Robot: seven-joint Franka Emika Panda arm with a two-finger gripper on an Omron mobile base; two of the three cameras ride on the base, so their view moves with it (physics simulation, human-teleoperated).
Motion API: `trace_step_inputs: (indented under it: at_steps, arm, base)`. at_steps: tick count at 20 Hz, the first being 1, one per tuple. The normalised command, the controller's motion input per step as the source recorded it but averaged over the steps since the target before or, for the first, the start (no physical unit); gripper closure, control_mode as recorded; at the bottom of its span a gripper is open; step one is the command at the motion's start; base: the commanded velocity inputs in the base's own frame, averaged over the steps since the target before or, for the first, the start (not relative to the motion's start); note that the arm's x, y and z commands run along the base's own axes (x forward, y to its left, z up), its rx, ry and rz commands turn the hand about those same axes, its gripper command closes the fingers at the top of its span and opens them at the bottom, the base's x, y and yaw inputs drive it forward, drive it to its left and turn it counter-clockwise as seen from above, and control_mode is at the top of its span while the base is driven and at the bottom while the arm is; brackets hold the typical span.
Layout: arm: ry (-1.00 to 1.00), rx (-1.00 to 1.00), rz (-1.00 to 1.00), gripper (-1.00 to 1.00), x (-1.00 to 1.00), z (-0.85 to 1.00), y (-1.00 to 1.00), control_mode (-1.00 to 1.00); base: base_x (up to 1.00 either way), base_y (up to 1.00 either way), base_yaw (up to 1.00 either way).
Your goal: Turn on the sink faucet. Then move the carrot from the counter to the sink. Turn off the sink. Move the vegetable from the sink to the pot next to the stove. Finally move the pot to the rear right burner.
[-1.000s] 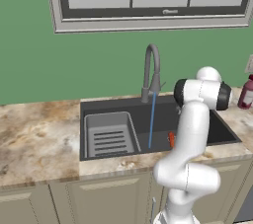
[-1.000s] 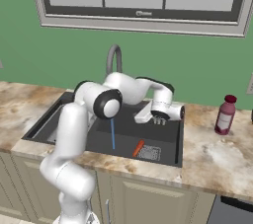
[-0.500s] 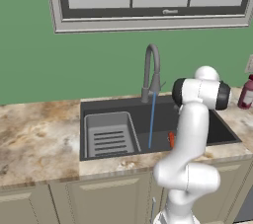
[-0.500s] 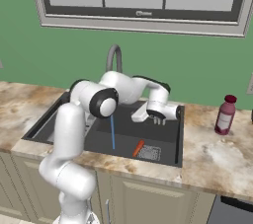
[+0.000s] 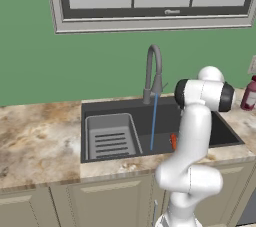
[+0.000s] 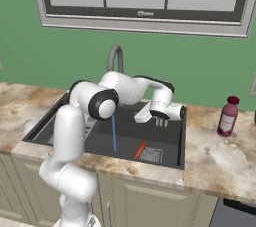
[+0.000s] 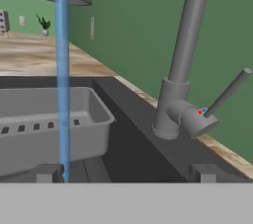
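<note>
The carrot (image 6: 140, 149) lies flat on the floor of the sink (image 6: 172, 136), near the front wall and just beside the square drain grate (image 6: 150, 155). Its long axis runs diagonally across the basin, one end toward the front left and the other toward the back right; which end is the thin tip I cannot tell. From the left base view only a short orange piece of the carrot (image 5: 173, 141) shows beside the white arm.

A blue stream of water (image 6: 113, 132) falls straight down from the spout of the sink faucet (image 6: 115, 58) to the basin floor, landing left of the carrot and apart from it. The lighter ribbed tray insert (image 5: 110, 134) sits in the left part of the basin.

The gripper (image 6: 161, 120) hangs over the right rear part of the sink, fingers pointing roughly level to the left, jaws spread wide and holding nothing. In the hand view the two finger tips (image 7: 48, 172) stand well apart, facing the faucet's base and its side lever (image 7: 225, 93), touching neither.

A pink-red bottle (image 6: 227, 116) stands on the counter (image 6: 220, 158) to the right of the sink.
</note>
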Motion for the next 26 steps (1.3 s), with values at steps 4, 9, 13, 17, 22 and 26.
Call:
trace_step_inputs:
  at_steps: [4, 9, 13, 17, 22, 26]
  arm:
    - [0.00, 0.00, 0.00, -1.00, 0.00, 0.00, -0.02, 1.00]
    - [0.00, 0.00, 0.00, -1.00, 0.00, 0.00, 0.00, 1.00]
    - [0.00, 0.00, 0.00, -1.00, 0.00, 0.00, 0.00, 1.00]
    - [0.00, 0.00, 0.00, -1.00, 0.00, 0.00, 0.00, 1.00]
    - [0.00, 0.00, 0.00, -1.00, 0.00, 0.00, 0.00, 1.00]
    - [0.00, 0.00, 0.00, -1.00, 0.00, 0.00, 0.00, 1.00]
  base:
    - [0.00, -0.10, 0.00]
    - [0.00, -0.64, 0.00]
    - [0.00, -0.49, 0.02]
    - [0.00, -0.15, 0.08]
    - [0.07, -0.19, 0.17]
    - [0.14, -0.41, 0.20]
